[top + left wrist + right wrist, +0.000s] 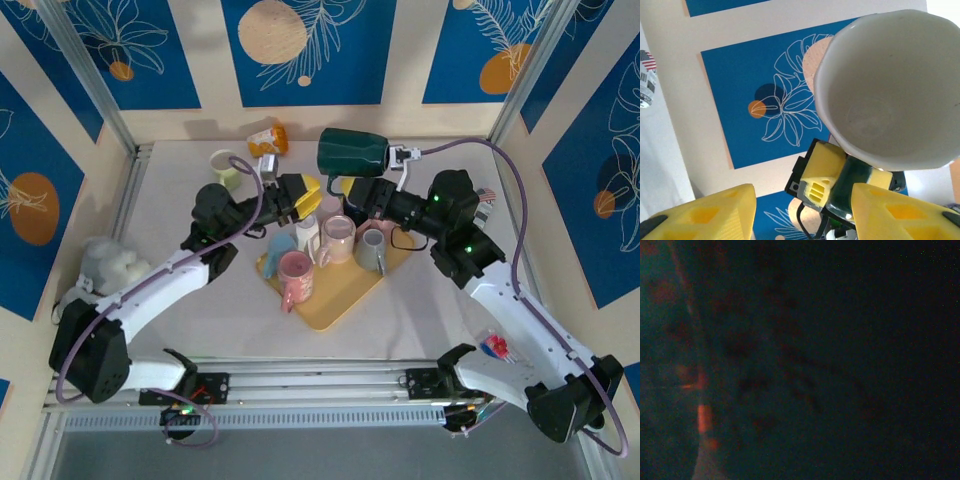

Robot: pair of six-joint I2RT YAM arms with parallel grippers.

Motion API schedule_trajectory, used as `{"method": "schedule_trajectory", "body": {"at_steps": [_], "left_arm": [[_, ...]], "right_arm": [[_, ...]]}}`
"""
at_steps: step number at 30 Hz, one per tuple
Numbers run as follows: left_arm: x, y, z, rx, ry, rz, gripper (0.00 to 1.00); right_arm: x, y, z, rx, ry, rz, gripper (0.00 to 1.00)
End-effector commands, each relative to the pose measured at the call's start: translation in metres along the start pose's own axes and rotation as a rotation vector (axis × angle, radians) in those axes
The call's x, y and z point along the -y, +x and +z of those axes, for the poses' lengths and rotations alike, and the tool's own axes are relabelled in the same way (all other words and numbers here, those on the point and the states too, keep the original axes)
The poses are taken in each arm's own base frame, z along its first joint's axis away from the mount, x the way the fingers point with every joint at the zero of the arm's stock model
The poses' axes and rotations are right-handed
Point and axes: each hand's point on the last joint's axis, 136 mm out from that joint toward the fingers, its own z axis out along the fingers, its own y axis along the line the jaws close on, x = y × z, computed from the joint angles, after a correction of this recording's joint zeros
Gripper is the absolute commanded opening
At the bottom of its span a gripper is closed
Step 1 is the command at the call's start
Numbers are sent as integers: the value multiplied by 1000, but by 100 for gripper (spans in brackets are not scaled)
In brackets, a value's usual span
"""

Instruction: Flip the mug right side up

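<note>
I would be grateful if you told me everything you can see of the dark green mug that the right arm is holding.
The dark green mug looks like glazed ceramic. Its outside is glossy, and the left wrist view shows a pale, empty inside. It is held in the air above the back of the table, tipped on its side with its mouth toward the left arm. The right gripper is shut on it from the front, seemingly at its handle. Nothing else touches it.
</note>
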Motion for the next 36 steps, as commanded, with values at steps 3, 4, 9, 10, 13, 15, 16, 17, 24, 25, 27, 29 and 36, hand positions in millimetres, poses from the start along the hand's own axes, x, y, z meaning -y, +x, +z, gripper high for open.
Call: {"method": "schedule_trajectory", "body": {"at_steps": [3, 4, 9, 10, 13, 15, 16, 17, 24, 25, 27, 29, 36], "left_arm": [[41, -3, 7, 53, 138, 69, 53], [44, -3, 7, 60, 146, 74, 53], [45, -1, 7, 73, 147, 94, 52], [42, 0, 8, 71, 130, 96, 51], [33, -1, 6, 87, 110, 89, 48], [24, -1, 6, 90, 91, 75, 45], [21, -1, 6, 91, 84, 68, 44], [19, 0, 6, 88, 78, 65, 44], [14, 2, 9, 68, 61, 64, 39], [12, 2, 10, 68, 60, 59, 39], [14, 2, 11, 68, 72, 59, 38], [13, 3, 12, 63, 66, 61, 38], [2, 4, 12, 67, 35, 60, 40]], "right_arm": [[-21, -22, -2, 98, -89, 11, 0], [-18, -22, -2, 103, -82, 26, 0], [-4, -19, 1, 115, -51, 83, 0], [-3, -19, 0, 116, -47, 89, 0], [-1, -18, 1, 120, -52, 102, 0], [0, -18, 1, 125, -53, 111, 0], [0, -19, 1, 129, -52, 115, 0], [0, -19, 1, 130, -50, 118, 0], [8, -18, 5, 139, -51, 153, 0], [9, -17, 7, 136, -51, 159, 0], [11, -18, 10, 135, -50, 165, 0], [12, -18, 12, 136, -53, 165, 0], [9, -15, 19, 121, -73, 182, 0]]}}
